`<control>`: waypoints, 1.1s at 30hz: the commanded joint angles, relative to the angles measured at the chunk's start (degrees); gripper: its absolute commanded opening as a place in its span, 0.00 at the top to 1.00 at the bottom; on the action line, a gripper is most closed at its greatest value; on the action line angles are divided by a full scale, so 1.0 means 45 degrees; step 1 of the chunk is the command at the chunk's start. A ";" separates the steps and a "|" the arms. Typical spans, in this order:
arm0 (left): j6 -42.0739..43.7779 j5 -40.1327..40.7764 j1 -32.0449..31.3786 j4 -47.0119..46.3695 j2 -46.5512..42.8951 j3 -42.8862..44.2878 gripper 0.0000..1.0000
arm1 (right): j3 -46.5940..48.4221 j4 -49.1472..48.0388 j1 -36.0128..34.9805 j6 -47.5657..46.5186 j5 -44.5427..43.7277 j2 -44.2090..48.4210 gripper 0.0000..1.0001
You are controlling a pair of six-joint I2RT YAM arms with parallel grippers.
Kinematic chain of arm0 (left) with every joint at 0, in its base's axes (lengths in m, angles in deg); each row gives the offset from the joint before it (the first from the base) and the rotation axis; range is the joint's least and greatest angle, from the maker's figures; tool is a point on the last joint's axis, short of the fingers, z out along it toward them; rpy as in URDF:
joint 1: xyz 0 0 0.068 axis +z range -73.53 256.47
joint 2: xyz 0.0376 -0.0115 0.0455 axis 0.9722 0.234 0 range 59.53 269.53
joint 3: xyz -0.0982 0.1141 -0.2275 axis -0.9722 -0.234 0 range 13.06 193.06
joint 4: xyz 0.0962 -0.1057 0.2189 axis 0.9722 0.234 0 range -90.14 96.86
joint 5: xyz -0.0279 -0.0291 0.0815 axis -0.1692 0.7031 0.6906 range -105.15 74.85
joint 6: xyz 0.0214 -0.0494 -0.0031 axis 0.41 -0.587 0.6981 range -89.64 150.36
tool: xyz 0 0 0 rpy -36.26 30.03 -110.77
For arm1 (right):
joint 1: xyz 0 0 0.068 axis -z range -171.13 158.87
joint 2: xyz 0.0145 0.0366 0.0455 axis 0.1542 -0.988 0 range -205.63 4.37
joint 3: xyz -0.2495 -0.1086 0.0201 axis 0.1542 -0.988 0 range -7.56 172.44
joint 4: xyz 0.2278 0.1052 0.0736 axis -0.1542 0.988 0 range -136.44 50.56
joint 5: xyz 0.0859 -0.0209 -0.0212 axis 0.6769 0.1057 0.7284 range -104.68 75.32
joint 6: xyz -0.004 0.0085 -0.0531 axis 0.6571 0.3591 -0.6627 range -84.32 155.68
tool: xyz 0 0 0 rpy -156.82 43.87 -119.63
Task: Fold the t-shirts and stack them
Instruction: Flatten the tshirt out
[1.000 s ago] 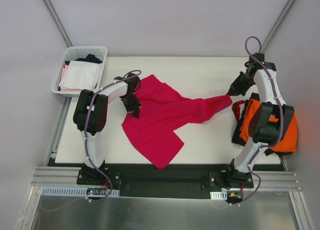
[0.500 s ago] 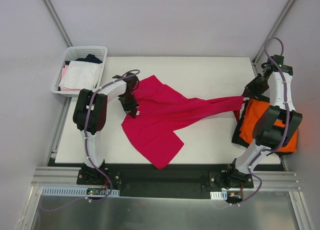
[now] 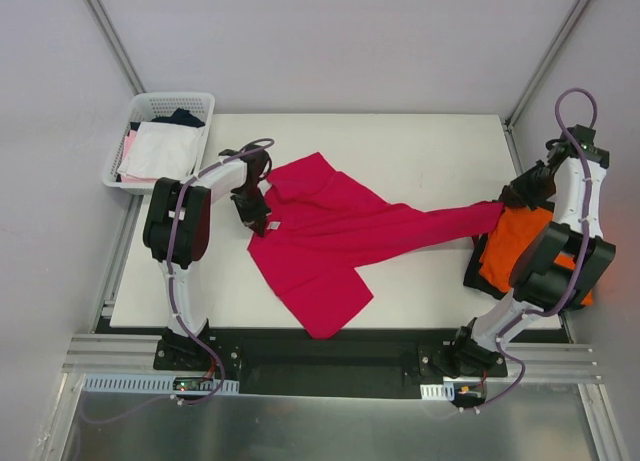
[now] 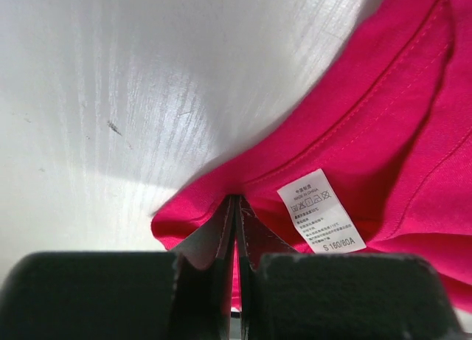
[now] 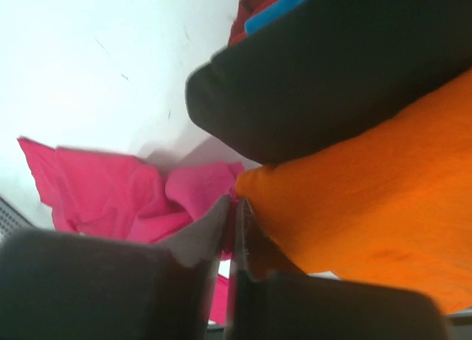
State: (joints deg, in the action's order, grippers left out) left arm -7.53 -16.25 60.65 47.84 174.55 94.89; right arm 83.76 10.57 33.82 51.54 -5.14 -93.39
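White desk [image 3: 420, 151] carries the crimson t-shirt [image 3: 320, 231], stretched from nine to three o'clock. Left hand [image 4: 236, 203] is closed tight on its edge by the white label [image 4: 321, 211]; right hand [image 5: 234, 203], closed on the opposite corner, hangs above the orange t-shirt [image 3: 515, 246]. Overpulling could slip either pinch.
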 commanded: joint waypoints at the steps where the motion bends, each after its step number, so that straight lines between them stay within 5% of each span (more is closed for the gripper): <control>1: 0.0353 0.0304 0.0155 0.0625 -0.0463 0.0508 1.00 | -0.0704 -0.0169 -0.0173 -0.0047 0.1159 0.0649 0.80; 3: 0.0431 0.0265 0.0155 0.0645 -0.0638 0.0703 0.99 | -0.1017 -0.0442 -0.0271 -0.0125 0.1317 0.0941 0.56; 6: 0.0568 0.0265 0.0116 0.0761 -0.0911 0.1366 0.96 | -0.0921 -0.0677 -0.0349 -0.0164 0.1745 0.1137 0.45; 13: 0.0393 -0.0633 -0.0157 0.0801 -0.0796 0.4154 0.91 | -0.0413 -0.1455 -0.1187 -0.0145 0.3439 0.0358 0.46; 21: 0.0880 -0.4693 -0.1738 -0.0409 0.2367 0.6249 0.93 | 0.0505 -0.2375 -0.4956 0.0204 0.5067 -0.1908 0.60; 24: 0.0881 -0.5163 -0.1896 -0.0877 0.3227 0.6505 0.96 | 0.0700 -0.2826 -0.5815 0.0772 0.5321 -0.2552 0.70; 33: 0.0647 -0.4970 -0.1506 -0.1269 0.5434 0.8476 1.00 | 0.0059 -0.1772 -0.7340 -0.0221 0.5244 -0.2789 0.72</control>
State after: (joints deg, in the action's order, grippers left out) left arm -4.97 -40.03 52.39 43.82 197.43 127.89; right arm 84.20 -0.20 2.48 52.78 17.57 -107.61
